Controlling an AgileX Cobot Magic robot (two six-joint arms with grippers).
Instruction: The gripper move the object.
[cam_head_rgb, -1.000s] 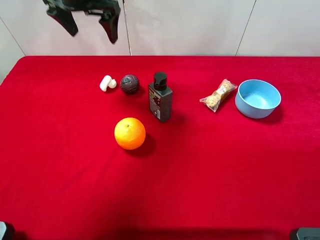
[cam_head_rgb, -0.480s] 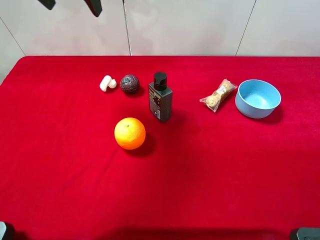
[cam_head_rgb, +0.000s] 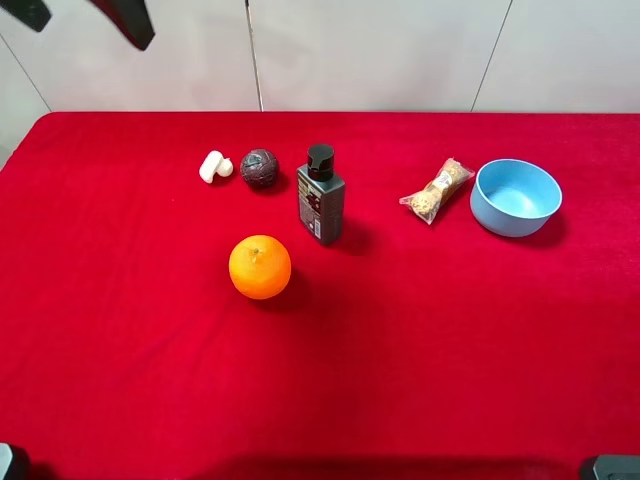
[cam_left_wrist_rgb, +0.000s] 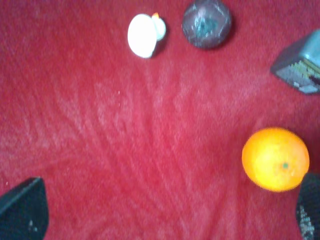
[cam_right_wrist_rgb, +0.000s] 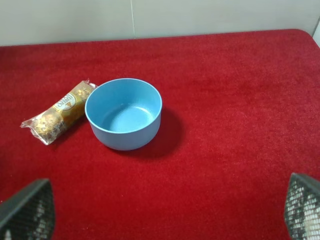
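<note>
The small white mushroom toy (cam_head_rgb: 214, 166) lies on its side on the red cloth at the back left, right beside a dark brown ball (cam_head_rgb: 258, 167). It also shows in the left wrist view (cam_left_wrist_rgb: 144, 35). My left gripper (cam_head_rgb: 80, 15) is open and empty, high up at the far back left corner, well away from the toy. In its wrist view the gripper (cam_left_wrist_rgb: 165, 217) shows only two dark fingertips (cam_left_wrist_rgb: 22, 215) at the edges. My right gripper (cam_right_wrist_rgb: 165, 210) is open and empty, out of the exterior high view, facing the blue bowl.
An orange (cam_head_rgb: 260, 267) sits in front of the toy. A dark bottle (cam_head_rgb: 320, 195) stands upright right of the ball (cam_left_wrist_rgb: 206, 24). A clear-wrapped snack packet (cam_head_rgb: 436, 190) lies against a blue bowl (cam_head_rgb: 515, 197) at the back right.
My left gripper has moved left and away from above the toy towards the back left corner. Nothing on the table has moved.
</note>
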